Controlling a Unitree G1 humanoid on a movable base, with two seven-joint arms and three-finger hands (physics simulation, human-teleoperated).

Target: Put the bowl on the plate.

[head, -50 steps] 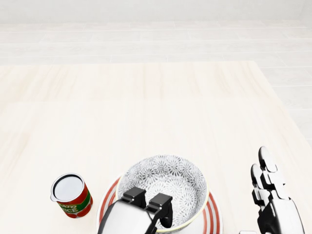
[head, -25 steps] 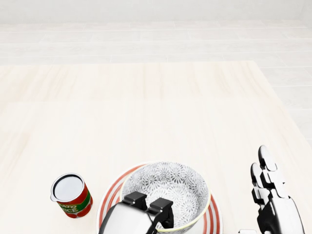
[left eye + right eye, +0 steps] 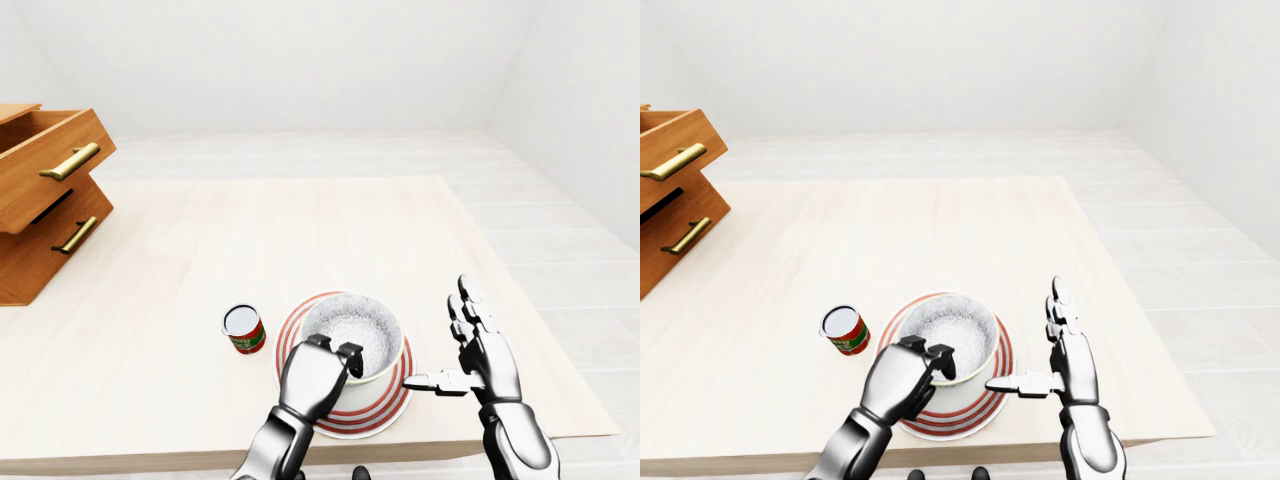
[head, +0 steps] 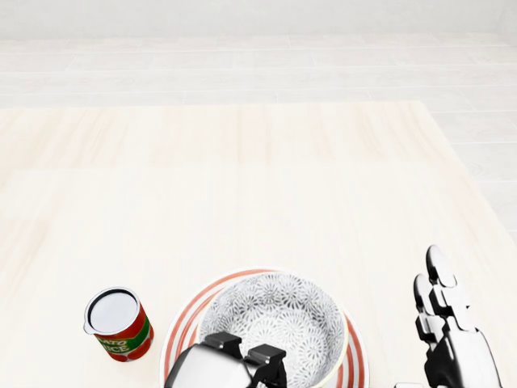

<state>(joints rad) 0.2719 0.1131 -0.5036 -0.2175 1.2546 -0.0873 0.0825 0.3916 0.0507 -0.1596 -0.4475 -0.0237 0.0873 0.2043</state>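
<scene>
bowl (image 3: 352, 328) rests on the plate (image 3: 389, 402). left hand (image 3: 316, 371) grasps the bowl's near rim. right hand (image 3: 484, 354) stands released, fingers spread, right of the plate.

Head view near, steep — eyes wider, same table (image 3: 300, 230)

Bowl (image 3: 352, 325): white, grey flower pattern inside, empty, upright, over middle of plate (image 3: 392, 393); full contact not sure. Plate: white, red rings round rim, flat on pale wooden table (image 3: 300, 230), near its bottom edge in left-eye view.
</scene>
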